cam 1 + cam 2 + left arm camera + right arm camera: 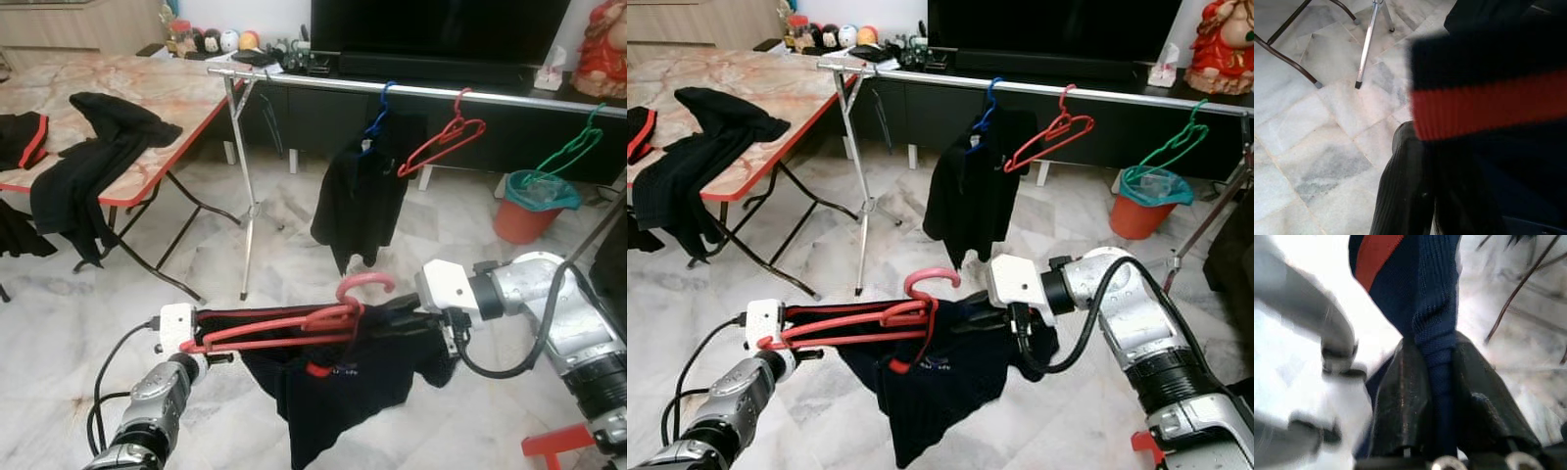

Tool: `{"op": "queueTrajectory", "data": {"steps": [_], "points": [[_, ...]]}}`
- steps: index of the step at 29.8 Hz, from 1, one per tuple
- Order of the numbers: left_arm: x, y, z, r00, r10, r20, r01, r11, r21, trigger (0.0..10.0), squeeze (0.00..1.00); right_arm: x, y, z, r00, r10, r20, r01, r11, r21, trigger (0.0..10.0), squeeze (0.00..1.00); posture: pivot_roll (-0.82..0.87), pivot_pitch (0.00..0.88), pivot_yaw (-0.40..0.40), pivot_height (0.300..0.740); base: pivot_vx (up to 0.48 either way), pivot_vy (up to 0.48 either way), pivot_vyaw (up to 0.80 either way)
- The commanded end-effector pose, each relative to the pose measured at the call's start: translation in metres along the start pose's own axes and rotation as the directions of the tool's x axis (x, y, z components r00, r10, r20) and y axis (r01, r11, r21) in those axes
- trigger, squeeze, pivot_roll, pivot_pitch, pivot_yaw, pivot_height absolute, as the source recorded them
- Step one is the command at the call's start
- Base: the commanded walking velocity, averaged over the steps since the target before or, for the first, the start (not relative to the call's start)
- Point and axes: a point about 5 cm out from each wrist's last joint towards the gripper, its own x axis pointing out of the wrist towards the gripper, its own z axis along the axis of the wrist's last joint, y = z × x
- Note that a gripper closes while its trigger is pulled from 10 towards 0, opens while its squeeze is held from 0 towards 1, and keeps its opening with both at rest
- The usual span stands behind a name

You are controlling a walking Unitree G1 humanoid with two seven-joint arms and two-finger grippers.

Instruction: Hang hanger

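1. A pink hanger (294,323) carrying a dark garment (343,377) with a red collar band is held level above the marble floor (59,323), near the robot and in front of the clothes rail (411,90).
2. The left tool (211,338) sits at the hanger's left end; in the left wrist view one black finger (1400,196) lies under the dark cloth with its red stripe, and the tool is clenched on the garment.
3. The right tool (975,318) is clenched on the dark garment at the hanger's right end; in the right wrist view its two fingers (1400,401) pinch a fold of knit fabric between them.
4. The rail runs left to right farther off and holds a blue hanger (377,113) bearing a black garment (358,201), an empty red hanger (446,142) and, at the right, an empty green hanger (568,152).
5. A tabletop (147,83) with a red edge stands far left, with black clothes (88,166) draped over its near edge.
6. An orange bin (529,206) stands on the floor under the green hanger.
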Motion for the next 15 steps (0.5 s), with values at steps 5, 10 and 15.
{"op": "queueTrajectory", "data": {"steps": [5, 10, 15], "points": [[-0.006, 0.015, -0.002, 0.998, 0.055, -0.014, -0.055, 0.998, 0.015, 10.0, 0.00, -0.012, -0.004, -0.018, 0.952, -0.030, -0.303, -0.008, 0.992, -0.125, 0.0, 0.00, 0.03, 0.000, 0.040, 0.740, 0.000, 0.000, 0.00], [-0.006, 0.016, -0.001, 0.998, 0.057, -0.015, -0.057, 0.998, 0.017, 10.0, 0.00, -0.011, -0.009, -0.019, 0.936, -0.073, -0.345, 0.017, 0.987, -0.163, 0.0, 0.00, 0.03, 0.000, 0.041, 0.740, 0.000, 0.000, 0.00], [-0.006, 0.015, -0.003, 0.998, 0.055, -0.020, -0.055, 0.998, 0.020, 10.0, 0.00, -0.006, -0.027, -0.014, 0.911, -0.251, -0.326, 0.169, 0.951, -0.259, 0.0, 0.00, 0.03, 0.000, 0.041, 0.740, 0.000, 0.000, 0.00]]}}
